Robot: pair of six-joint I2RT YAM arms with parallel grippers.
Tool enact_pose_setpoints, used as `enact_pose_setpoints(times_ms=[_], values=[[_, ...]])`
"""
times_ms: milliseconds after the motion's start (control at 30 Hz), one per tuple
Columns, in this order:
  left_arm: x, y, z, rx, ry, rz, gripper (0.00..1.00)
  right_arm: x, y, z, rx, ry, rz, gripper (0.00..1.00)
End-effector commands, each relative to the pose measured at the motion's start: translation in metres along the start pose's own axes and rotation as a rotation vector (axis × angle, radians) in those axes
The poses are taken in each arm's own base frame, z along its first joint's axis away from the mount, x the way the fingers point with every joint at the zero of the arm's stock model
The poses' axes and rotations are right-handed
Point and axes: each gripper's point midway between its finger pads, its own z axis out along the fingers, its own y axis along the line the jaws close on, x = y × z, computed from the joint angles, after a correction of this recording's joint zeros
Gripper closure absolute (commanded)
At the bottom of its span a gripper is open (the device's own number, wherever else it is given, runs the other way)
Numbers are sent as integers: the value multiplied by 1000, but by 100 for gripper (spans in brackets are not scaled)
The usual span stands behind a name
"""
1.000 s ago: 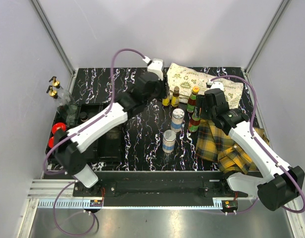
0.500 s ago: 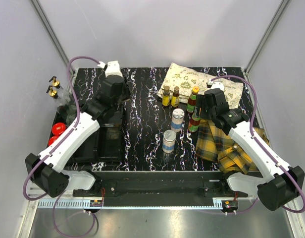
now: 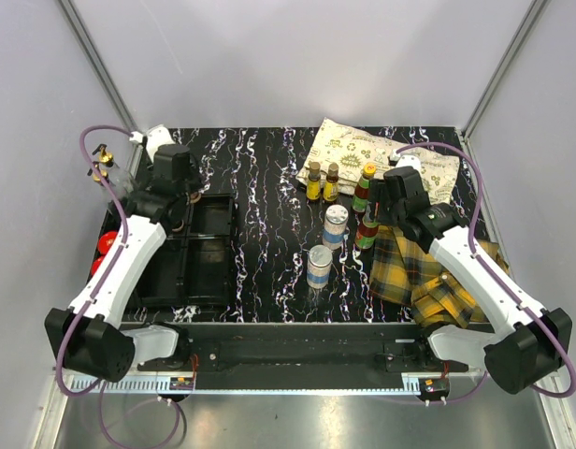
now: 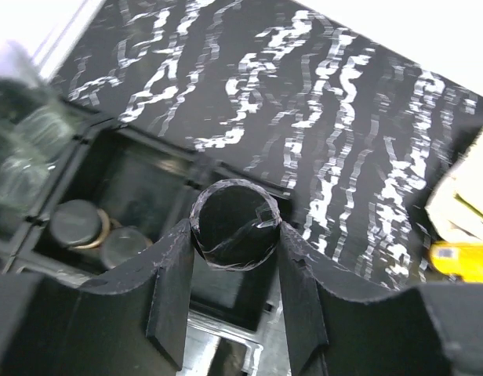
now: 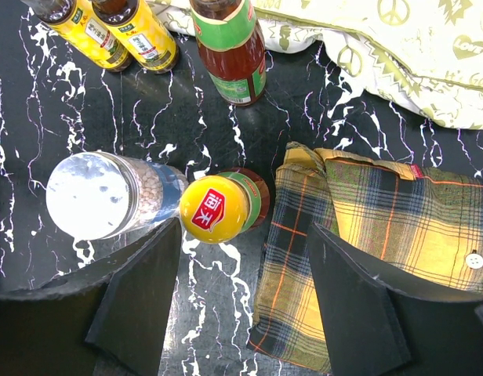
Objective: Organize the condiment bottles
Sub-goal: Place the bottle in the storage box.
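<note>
**Left tool grips a dark bottle over the tray; right tool straddles a sauce bottle**

The left tool [image 4: 235,235] is pinched on a small dark bottle [image 4: 226,205], seen end-on between its fingers. It hangs above the far part of the black tray [image 3: 234,253] at the left of the counter [image 3: 269,271]. Two dark caps [image 4: 77,223] stand together in a tray compartment close by. Gold-capped bottles [image 3: 103,166] and red-lidded jars [image 3: 108,241] sit along the tray's left side.

The right tool [image 5: 245,235] is spread, with one finger on each side of a yellow-capped sauce bottle [image 5: 218,207]. Neither finger visibly touches it. A silver-lidded shaker [image 5: 88,196] stands just beside that bottle on its left, and a second shaker [image 3: 319,265] stands nearer the arms. Beyond them are two yellow bottles [image 5: 139,31] and a green-labelled bottle [image 5: 230,47], at the edge of a cream cloth [image 5: 383,55]. A plaid cloth [image 5: 375,227] lies just right of the straddled bottle.
</note>
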Motion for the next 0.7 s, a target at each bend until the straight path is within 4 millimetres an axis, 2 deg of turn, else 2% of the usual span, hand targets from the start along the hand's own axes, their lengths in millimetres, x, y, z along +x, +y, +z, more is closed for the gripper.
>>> enact_pose_setpoints(times_ms=[0, 133, 333, 467, 667], values=[[-4, 16, 13, -32, -10, -61, 100, -15, 6, -2, -13, -45, 18, 26], [7, 40, 33, -97, 16, -69, 100, -16, 6, -3, -12, -49, 13, 26], [19, 61, 60, -119, 43, -100, 100, -18, 6, -2, -11, -49, 8, 26], [25, 63, 78, -102, 42, -84, 100, -17, 7, -1, -12, -44, 5, 26], [29, 65, 93, -100, 41, -63, 100, -15, 6, 1, -6, -37, 3, 25]])
